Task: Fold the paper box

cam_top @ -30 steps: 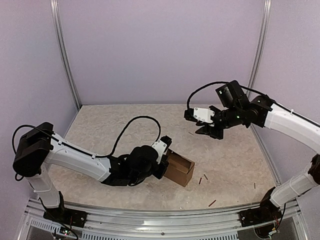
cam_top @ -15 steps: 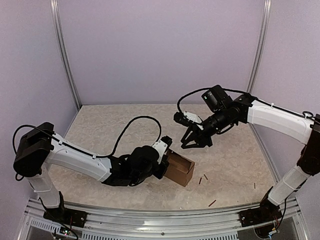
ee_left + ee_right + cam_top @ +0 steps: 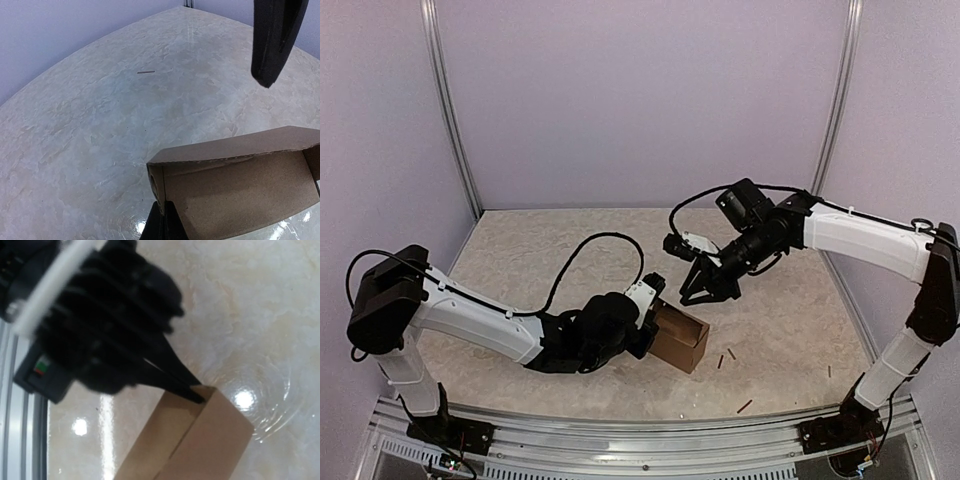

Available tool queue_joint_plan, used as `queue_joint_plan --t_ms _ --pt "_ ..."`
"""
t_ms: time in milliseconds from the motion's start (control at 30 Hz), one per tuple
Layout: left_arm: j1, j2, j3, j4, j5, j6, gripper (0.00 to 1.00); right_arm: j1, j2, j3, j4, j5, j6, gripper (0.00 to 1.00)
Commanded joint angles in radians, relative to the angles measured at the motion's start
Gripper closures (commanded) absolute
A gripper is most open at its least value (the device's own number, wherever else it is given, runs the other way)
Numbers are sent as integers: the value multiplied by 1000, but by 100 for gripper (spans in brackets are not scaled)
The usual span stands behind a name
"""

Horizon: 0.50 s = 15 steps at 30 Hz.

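The paper box (image 3: 680, 340), just five o'clock of the middle of the table (image 3: 540, 250), is pinched at its ten o'clock wall by the clenched left gripper (image 3: 653, 320), while the right gripper (image 3: 705, 292) is held parted, empty, at its one o'clock.

Soft, even light is coming from above in the overhead view, leaving the lilac walls (image 3: 640, 100) and the pale desk (image 3: 520, 250) bright, with only faint, diffuse shadows lying under the arms and beside the paper box (image 3: 682, 340). The left wrist view is bulging the desk like a dome toward its edges, white glare is pooling on the desk beside the box, and the black finger (image 3: 274, 45) above it is showing soft-edged. In the right wrist view round lamp reflections (image 3: 244, 399) are glinting off the glossy desk, and the left pincer (image 3: 197, 396), close to the lens, is blurring into a dark mass.
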Motion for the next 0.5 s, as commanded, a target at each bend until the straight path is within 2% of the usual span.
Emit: queue_joint_plan --t_ms 0,467 --pt "-4 53 -19 -137 9 18 100 -5 21 -16 -15 -8 3 75" --pt "-5 49 -16 -135 9 26 100 20 62 -18 -24 11 -11 79"
